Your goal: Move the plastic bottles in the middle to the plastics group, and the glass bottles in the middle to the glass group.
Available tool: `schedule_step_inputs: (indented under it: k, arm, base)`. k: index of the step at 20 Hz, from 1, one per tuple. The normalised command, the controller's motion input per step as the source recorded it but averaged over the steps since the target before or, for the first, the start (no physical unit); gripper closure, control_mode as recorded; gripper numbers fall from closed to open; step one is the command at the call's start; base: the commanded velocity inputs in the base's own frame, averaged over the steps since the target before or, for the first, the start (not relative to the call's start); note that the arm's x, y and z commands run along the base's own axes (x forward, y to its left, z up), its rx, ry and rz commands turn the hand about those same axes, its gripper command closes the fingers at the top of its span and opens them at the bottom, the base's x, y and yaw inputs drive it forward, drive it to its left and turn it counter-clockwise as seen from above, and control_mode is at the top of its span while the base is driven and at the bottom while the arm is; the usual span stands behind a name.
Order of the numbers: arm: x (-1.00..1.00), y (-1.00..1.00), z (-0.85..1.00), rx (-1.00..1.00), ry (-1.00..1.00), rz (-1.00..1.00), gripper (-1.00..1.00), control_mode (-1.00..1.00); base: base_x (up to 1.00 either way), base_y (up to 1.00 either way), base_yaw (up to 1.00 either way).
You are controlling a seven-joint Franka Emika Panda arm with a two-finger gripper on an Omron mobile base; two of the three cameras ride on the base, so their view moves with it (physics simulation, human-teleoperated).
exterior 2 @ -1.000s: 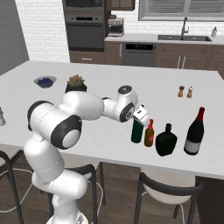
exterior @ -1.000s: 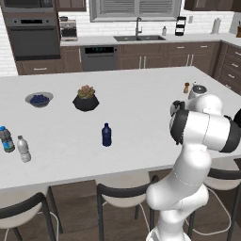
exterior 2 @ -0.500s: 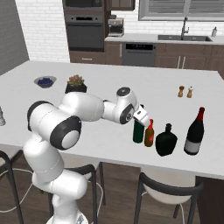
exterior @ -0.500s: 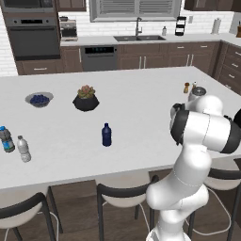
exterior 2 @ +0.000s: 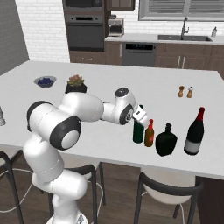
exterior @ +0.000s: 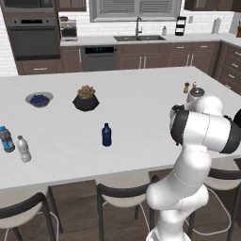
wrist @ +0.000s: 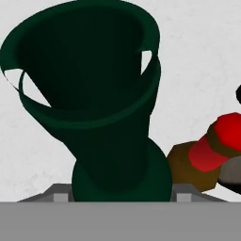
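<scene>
The jaws straddle the green bottle (exterior 2: 138,132), partly open; whether they grip it, I cannot tell. It stands touching the amber bottle (exterior 2: 149,134), which is between it and the squat black bottle (exterior 2: 166,141).

Pretty standard kitchen setup: big white island counter (exterior: 141,94) up front with dark stools (exterior: 124,195) tucked under it on a wood floor (exterior 2: 118,192). Back wall is white brick tile (exterior 2: 43,30) with dark brown cabinets (exterior: 155,61) running along it, a sink with a tall faucet (exterior: 138,26) below a window with blinds (exterior: 134,8), a dishwasher (exterior: 99,57) beside that, and a black wall oven (exterior: 32,35) on the left (coffee maker (exterior: 68,29) next to it). Lighting is flat and even.
</scene>
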Motion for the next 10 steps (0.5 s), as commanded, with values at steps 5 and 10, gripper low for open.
schedule_step_inputs:
  k: [5,10]
  arm:
    - [0.0,0.0,0.0,0.0,0.0,0.0,-1.0,-1.0]
    - [-0.02,0.0,0.0,0.0,-0.01,0.0,-1.0,-1.0]
  base:
    - [0.0,0.0,0.0]
    - [0.0,0.0,0.0]
